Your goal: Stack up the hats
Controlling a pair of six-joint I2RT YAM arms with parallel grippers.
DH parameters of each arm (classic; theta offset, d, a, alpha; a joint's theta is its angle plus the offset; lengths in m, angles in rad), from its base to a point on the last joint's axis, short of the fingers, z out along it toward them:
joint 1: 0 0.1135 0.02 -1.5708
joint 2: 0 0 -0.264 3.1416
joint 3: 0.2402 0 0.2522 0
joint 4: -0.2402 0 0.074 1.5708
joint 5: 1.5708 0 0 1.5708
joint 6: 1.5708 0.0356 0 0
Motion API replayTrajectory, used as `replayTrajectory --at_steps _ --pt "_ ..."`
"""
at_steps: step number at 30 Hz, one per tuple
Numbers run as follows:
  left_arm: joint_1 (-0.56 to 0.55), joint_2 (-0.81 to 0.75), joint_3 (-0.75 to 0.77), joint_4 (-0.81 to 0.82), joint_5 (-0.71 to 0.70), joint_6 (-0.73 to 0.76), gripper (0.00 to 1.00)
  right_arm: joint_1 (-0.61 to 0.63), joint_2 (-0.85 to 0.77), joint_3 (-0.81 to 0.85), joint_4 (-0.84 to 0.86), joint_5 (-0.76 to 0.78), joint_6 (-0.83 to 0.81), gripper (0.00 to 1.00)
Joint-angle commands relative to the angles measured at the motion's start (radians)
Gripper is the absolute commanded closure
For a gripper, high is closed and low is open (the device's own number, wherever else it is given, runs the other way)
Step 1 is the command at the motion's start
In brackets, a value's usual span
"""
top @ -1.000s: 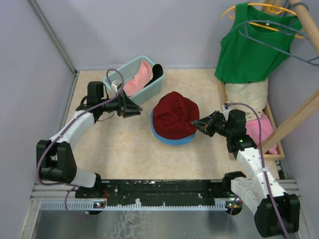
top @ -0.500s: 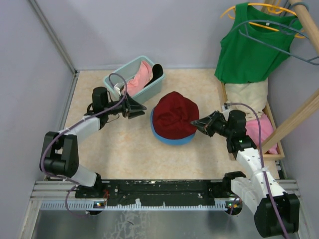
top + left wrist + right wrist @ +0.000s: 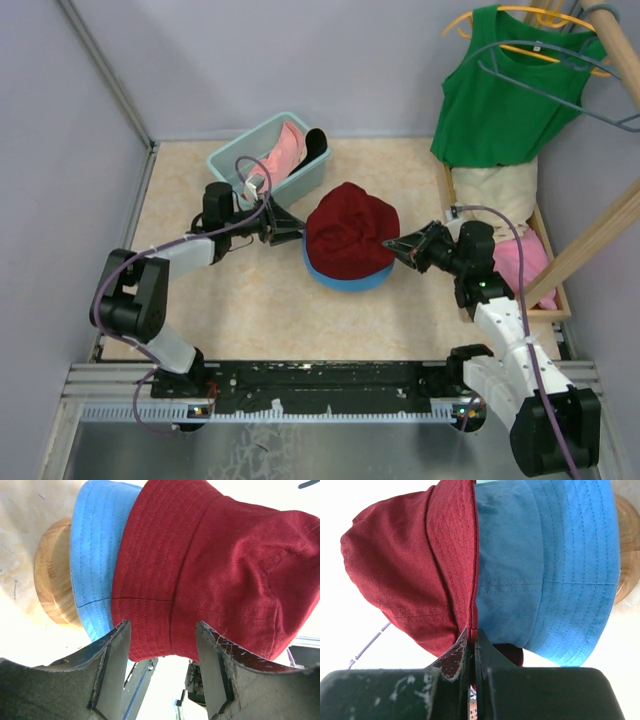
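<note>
Centre of surface [image 3: 250, 300]: dark red hat [image 3: 350, 235] sits on top of blue hat [image 3: 345, 281]; only a blue brim crescent shows from above. Wrist views show the 2 hats stacked on a round wooden base [image 3: 52, 577], red crown rumpled, red brim overlapping blue.

L arm: base at near-left corner, elbow folded out toward L wall, forearm lying low and reaching R toward the stack, wrist approx level. left fingers [image 3: 290, 225] spread moderately wide, holding nothing. Tips are just at the red hat's L edge. In wrist cam the red brim hangs in front of the gap btwn the 2 pads, not gripped.

R arm: base at near-right corner, upper link rising, forearm angled L toward the stack, wrist beside the wooden crate [image 3: 512, 314]. right fingers [image 3: 472, 642] pressed fully together. Red brim edge runs straight into the closed tips, so they pinch the dark red hat at its R rim.

Elsewhere: teal basket [image 3: 235, 160] at far L w/ pink cloth [image 3: 283, 150] inside. Crate at R holds beige cloth [image 3: 495, 190] plus more pink. Can't tell from here which are hats. Green tank top [image 3: 505, 95] hangs above the crate.
</note>
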Motion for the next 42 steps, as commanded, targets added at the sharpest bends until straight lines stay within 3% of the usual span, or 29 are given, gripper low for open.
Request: replayTrajectory --at_steps 1,11,16,32,38,42 --pt "-0.014 0.025 -0.023 0.052 -0.033 0.025 0.39 -0.009 0.002 0.002 0.068 -0.023 0.014 1.0" --pt "-0.043 0.067 -0.079 0.181 -0.075 -0.033 0.38 -0.01 0.01 0.002 0.083 -0.029 0.023 1.0" --pt "-0.053 0.091 -0.137 0.431 -0.091 -0.17 0.37 -0.012 0.01 -0.01 0.087 -0.031 0.024 1.0" --pt "-0.069 0.162 -0.277 0.834 -0.066 -0.403 0.39 -0.019 0.034 -0.071 0.174 -0.04 0.073 1.0" --pt "-0.064 0.221 -0.326 1.071 -0.068 -0.545 0.42 -0.019 0.04 -0.053 0.139 -0.04 0.045 1.0" --pt "-0.033 0.189 -0.381 1.082 -0.041 -0.544 0.41 -0.019 0.035 -0.051 0.126 -0.039 0.035 1.0"
